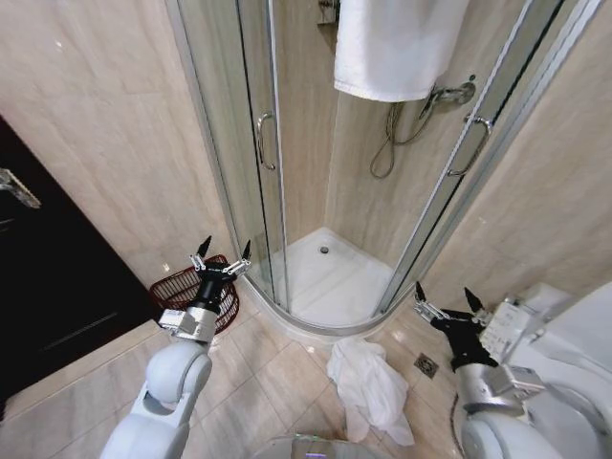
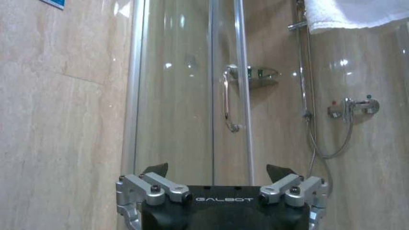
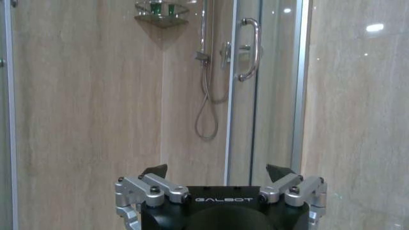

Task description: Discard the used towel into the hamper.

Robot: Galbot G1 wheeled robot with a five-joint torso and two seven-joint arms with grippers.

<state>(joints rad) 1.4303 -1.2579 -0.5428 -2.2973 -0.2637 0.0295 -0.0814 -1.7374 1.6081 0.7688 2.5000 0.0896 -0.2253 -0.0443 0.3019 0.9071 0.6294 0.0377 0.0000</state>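
A crumpled white used towel (image 1: 371, 387) lies on the tiled floor in front of the shower, between my two arms. The hamper (image 1: 182, 287), a dark reddish-brown wire basket, stands on the floor by the left wall next to the shower door. My left gripper (image 1: 222, 252) is raised just above and in front of the hamper, open and empty. My right gripper (image 1: 448, 301) is raised to the right of the towel, open and empty. In both wrist views the left gripper (image 2: 217, 168) and right gripper (image 3: 217, 168) point at the shower wall.
A curved glass shower enclosure (image 1: 277, 191) with door handles stands ahead. A clean white towel (image 1: 397, 48) hangs over its top. A dark door (image 1: 48, 287) is at the left, a white toilet (image 1: 564, 344) at the right, a floor drain (image 1: 426, 364) beside it.
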